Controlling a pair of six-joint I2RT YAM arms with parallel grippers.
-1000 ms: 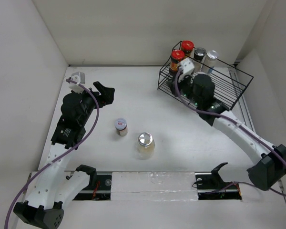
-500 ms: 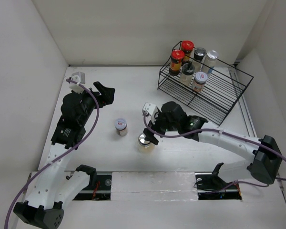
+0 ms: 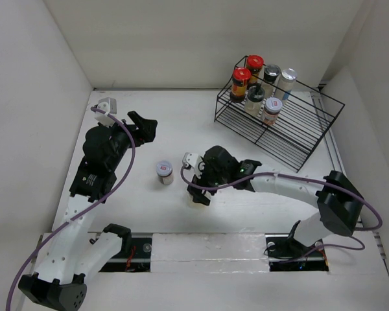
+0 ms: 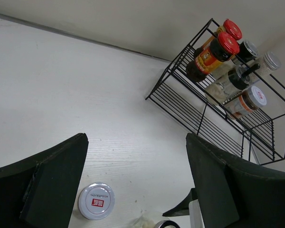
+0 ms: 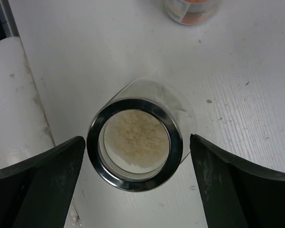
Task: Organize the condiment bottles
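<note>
Condiment bottles (image 3: 255, 87) are shelved, but for two left on the desk (image 3: 181, 123). At the left, the left tool (image 4: 135, 152) is held spread and empty, far of the small white-capped jar (image 3: 164, 170). Just right of it, the wide silver-lidded jar (image 5: 133, 140) is stood upright, axis vertical, bracketed by the spread fingers of the right tool (image 3: 201, 183), apparently not pinched. Far right, six bottles are kept in the wire rack (image 3: 297, 137).
</note>
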